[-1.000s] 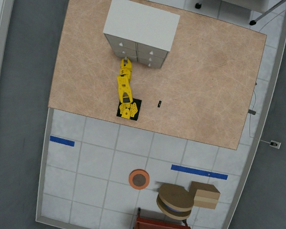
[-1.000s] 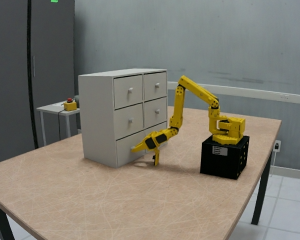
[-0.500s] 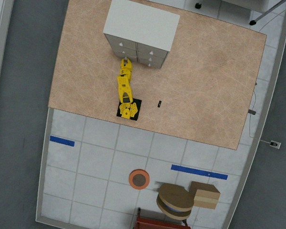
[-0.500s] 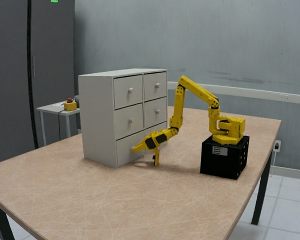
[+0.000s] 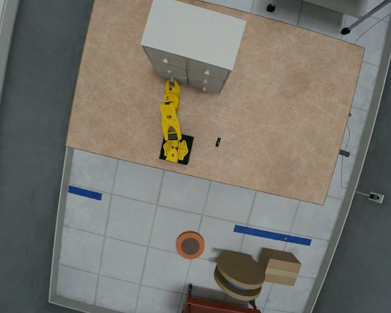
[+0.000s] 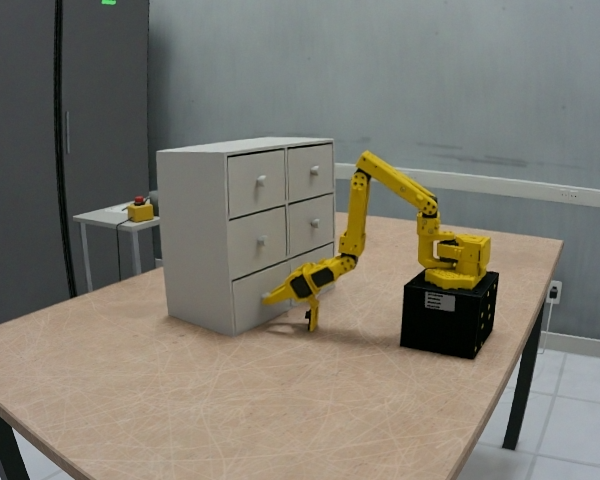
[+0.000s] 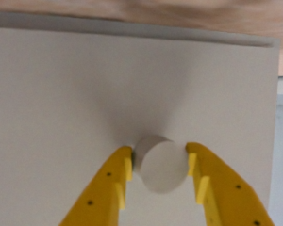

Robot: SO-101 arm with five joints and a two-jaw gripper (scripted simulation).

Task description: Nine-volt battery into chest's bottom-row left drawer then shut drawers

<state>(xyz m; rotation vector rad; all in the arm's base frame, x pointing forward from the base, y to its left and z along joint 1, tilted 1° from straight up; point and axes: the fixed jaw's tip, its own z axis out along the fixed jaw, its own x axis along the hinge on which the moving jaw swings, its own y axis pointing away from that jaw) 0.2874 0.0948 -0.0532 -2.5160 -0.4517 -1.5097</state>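
The pale grey chest (image 5: 193, 32) (image 6: 194, 232) has two columns of three drawers. My gripper (image 5: 171, 81) (image 6: 267, 298) (image 7: 159, 157) is shut on the round knob (image 7: 165, 167) of the left drawer in the bottom row, with one finger on each side of it. That drawer's front (image 6: 248, 310) (image 7: 61, 94) looks flush or nearly flush with the chest. The other drawers look shut. A small black thing (image 5: 217, 141) with light marks lies on the table, right of the arm's base; I cannot tell whether it is the nine-volt battery. No other small thing shows, and the drawers' insides are hidden.
The arm's black base block (image 6: 434, 330) stands near the table's front edge, facing the chest. The wooden table (image 5: 273, 134) (image 6: 186, 403) extends on both sides of the chest. A small side table (image 6: 101, 215) with a yellow and red button box (image 6: 140, 211) stands beyond the table.
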